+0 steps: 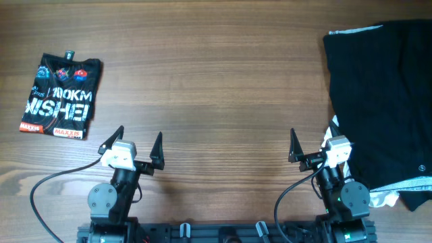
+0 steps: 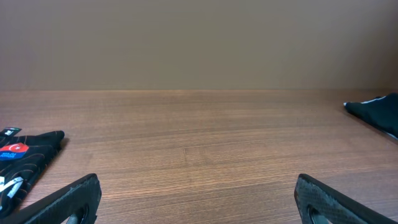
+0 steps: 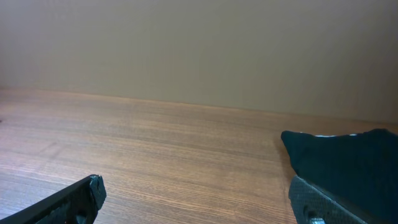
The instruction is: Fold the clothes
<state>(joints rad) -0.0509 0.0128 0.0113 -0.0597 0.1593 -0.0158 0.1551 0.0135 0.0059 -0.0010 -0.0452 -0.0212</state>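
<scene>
A large plain black garment (image 1: 381, 101) with whitish trim lies spread at the table's right side; it also shows in the right wrist view (image 3: 348, 162) and at the far right of the left wrist view (image 2: 379, 112). A folded black printed shirt (image 1: 61, 96) lies at the far left, and its edge shows in the left wrist view (image 2: 28, 158). My left gripper (image 1: 138, 145) is open and empty near the front edge, with its fingers low in its own view (image 2: 199, 199). My right gripper (image 1: 312, 143) is open and empty, just left of the black garment, fingers visible in its own view (image 3: 196, 199).
The wooden table (image 1: 216, 81) stretches between the two garments. The arm bases and a black rail sit along the front edge (image 1: 223, 233). A cable runs from the left arm along the front left.
</scene>
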